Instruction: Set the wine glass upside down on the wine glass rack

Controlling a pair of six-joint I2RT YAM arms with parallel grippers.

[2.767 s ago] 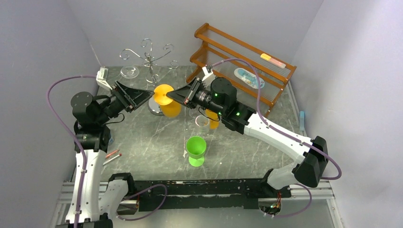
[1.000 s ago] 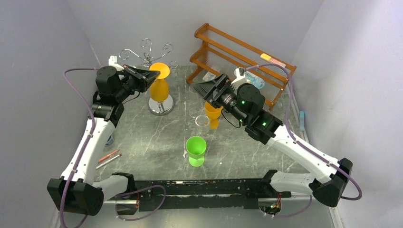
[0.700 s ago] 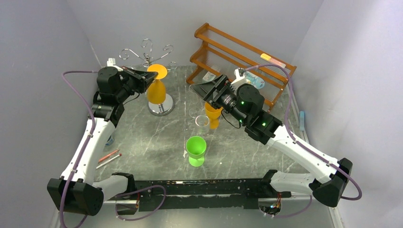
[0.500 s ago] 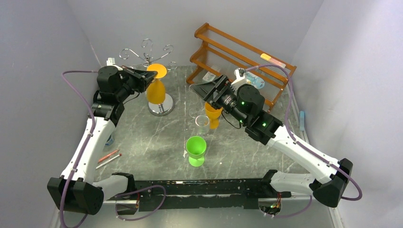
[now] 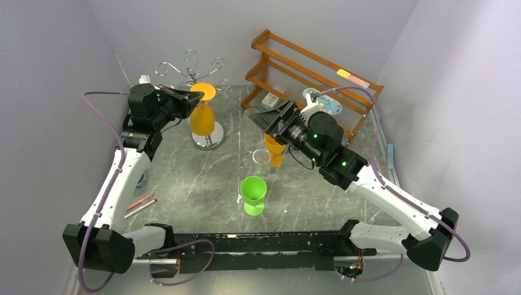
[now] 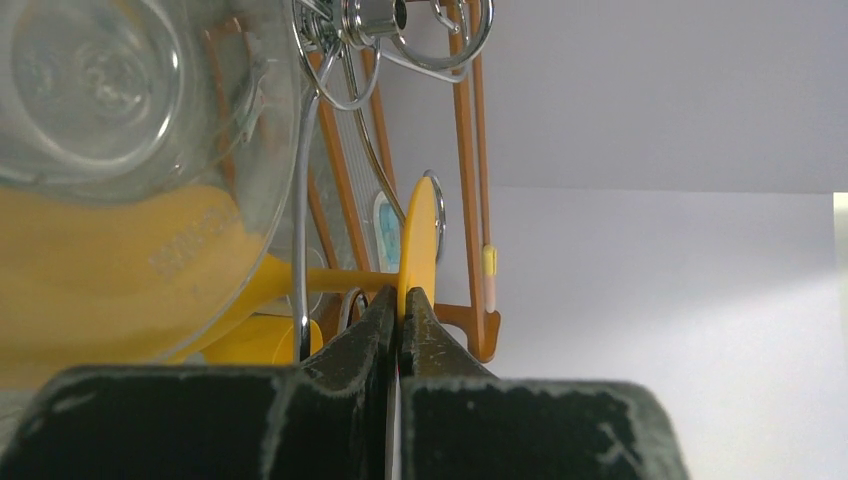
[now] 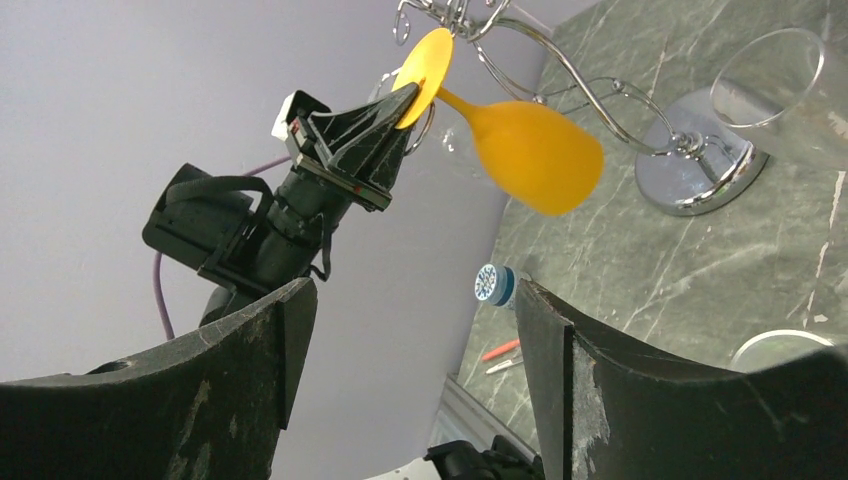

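Observation:
The orange wine glass hangs upside down beside the pole of the silver wine glass rack, bowl down and foot up among the scroll arms. My left gripper is shut on the rim of the flat orange foot; in the left wrist view the stem crosses a rack wire. Whether a scroll arm bears the glass I cannot tell. My right gripper stands open and empty to the right. In its wrist view it looks at the glass and the left gripper.
A clear glass hangs on the rack close to the orange one. An upright orange cup, a clear glass and a green goblet stand mid-table. The brown wooden shelf is at the back right. Pens lie at the left.
Since the earliest frame my left gripper has taken the orange glass over from the right one, and the right gripper has drawn away. Over the last second both arms barely shifted.

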